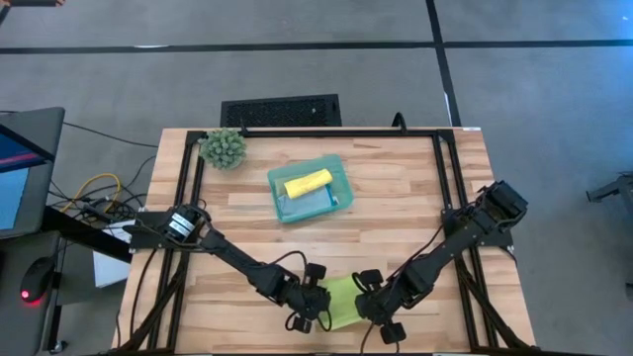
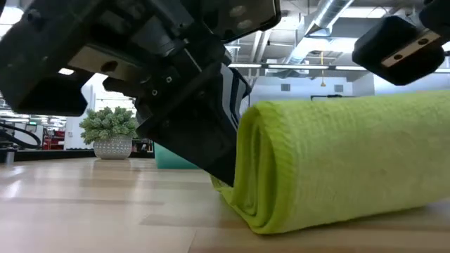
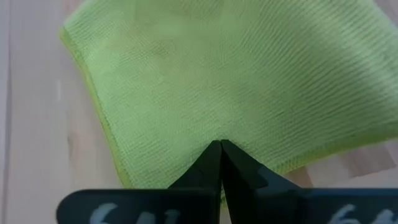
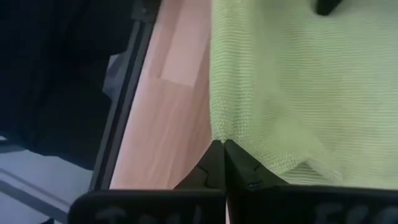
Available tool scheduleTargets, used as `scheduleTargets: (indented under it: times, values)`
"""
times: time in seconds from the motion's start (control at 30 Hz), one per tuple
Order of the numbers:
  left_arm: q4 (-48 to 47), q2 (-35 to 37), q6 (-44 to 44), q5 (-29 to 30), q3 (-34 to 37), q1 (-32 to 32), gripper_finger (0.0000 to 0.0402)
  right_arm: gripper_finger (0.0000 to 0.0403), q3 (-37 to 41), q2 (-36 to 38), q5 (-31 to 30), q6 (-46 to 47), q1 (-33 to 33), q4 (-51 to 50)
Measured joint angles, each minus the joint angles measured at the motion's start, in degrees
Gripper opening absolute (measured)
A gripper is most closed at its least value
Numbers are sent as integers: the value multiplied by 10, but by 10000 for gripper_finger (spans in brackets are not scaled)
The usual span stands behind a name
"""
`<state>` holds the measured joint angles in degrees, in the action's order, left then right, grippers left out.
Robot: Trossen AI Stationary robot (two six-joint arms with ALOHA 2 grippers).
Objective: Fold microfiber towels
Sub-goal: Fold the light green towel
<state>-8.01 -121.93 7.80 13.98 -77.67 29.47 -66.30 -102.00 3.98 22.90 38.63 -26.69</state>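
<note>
Near the worktop's [image 1: 396, 198] front edge, seen from above, the left hand [image 1: 315, 302] and right hand [image 1: 374, 309] flank the lime green towel [image 1: 341, 302], likely to fold it. Farther back, well clear, a teal tray [image 1: 341, 176] holds a yellow towel [image 1: 308, 182]; a plant ball [image 1: 224, 147] sits cornerward. Low down, the towel lies doubled. Each wrist view shows fingers closed, pinching the towel's edge.

Overhead camera looks straight down on the whole table [image 1: 396, 198]. Low camera sits at tabletop level, very close to the lime towel [image 2: 344, 165], facing the room. Both wrist cameras look closely onto that same towel, shared by all views.
</note>
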Motion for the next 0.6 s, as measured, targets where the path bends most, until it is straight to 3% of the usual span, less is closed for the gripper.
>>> scheduleTargets:
  times: [0.6]
  values:
    - [25,0,-11,-2,2,1,0,8,-5,0,-80,60,-49,-63]
